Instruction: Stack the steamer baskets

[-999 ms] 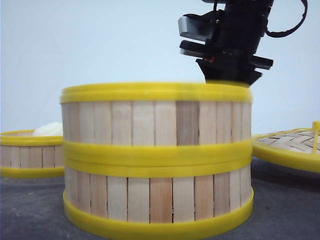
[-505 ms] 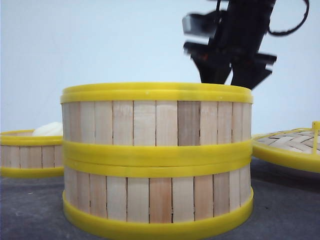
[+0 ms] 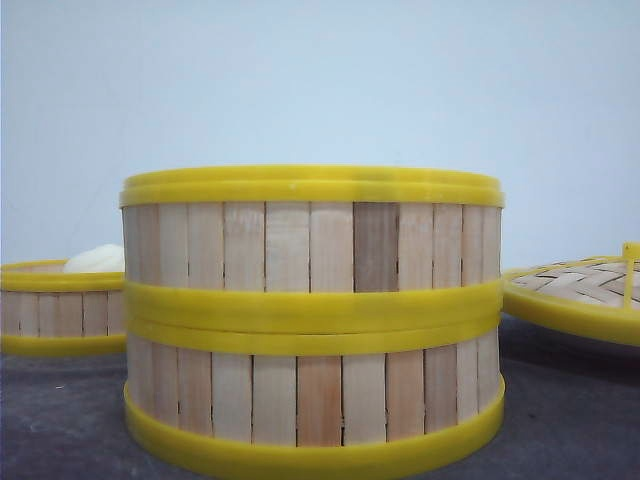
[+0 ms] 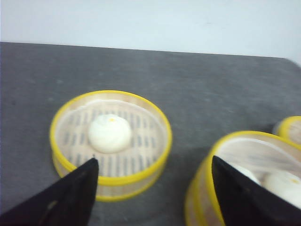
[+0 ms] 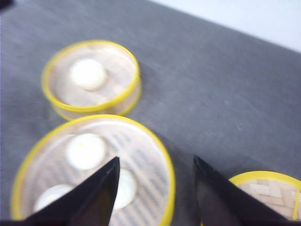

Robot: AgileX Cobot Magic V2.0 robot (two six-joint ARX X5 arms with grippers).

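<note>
Yellow-rimmed steamer baskets (image 3: pixel 312 320) stacked; no writing legible.

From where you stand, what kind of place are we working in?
Probably a bare test bench dressed as a dim-sum kitchen: a dark grey tabletop, a plain pale wall, steamer baskets holding white buns, and a woven lid.

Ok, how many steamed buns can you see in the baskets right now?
4. One bun sits alone in the single basket on the left. Three more lie in the top basket of the stack. The lower stacked basket's inside is hidden.
</note>
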